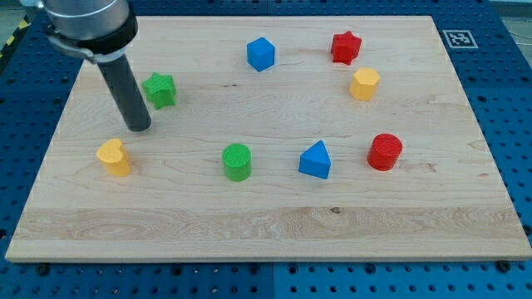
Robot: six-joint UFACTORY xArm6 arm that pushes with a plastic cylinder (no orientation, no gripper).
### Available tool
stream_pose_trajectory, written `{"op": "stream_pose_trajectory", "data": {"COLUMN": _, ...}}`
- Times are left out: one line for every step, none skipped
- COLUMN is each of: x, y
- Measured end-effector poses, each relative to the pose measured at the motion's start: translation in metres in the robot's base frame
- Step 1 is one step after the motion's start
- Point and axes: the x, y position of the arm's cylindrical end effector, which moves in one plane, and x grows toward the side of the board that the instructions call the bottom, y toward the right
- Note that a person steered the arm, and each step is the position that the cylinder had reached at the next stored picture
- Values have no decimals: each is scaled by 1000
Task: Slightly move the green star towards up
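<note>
Toward the view's left edge of the wooden board [249, 224] sat the yellow block [114, 157], a rounded heart-like shape as far as I could tell, and just above and to its right was my tip [140, 129], down at table height. I carried no gripper, only the bare rod, so nothing was held and nothing was opened or closed. The green star [159, 90] lay just up and to the right of my tip, near it but apart, with a sliver of bare wood between.

To nudge it well, I judged I should first slide a little rightward until I stood squarely below the star's middle, then push straight toward the view's top for a short stroke and stop. Pushing from where I was would have caught its lower-left point and spun it or sent it sideways.

Farther right stood the green cylinder [237, 161] and, above it, the blue cube [260, 53], then the blue triangle [315, 160], the red star [345, 47], the yellow hexagon [363, 84] and the red cylinder [385, 152], all well clear of the push.
</note>
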Motion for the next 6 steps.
{"op": "stream_pose_trajectory", "data": {"x": -29, "y": 6}}
{"op": "stream_pose_trajectory", "data": {"x": -55, "y": 10}}
{"op": "stream_pose_trajectory", "data": {"x": -77, "y": 10}}
{"op": "stream_pose_trajectory", "data": {"x": -92, "y": 10}}
{"op": "stream_pose_trajectory", "data": {"x": -101, "y": 11}}
{"op": "stream_pose_trajectory", "data": {"x": -101, "y": 14}}
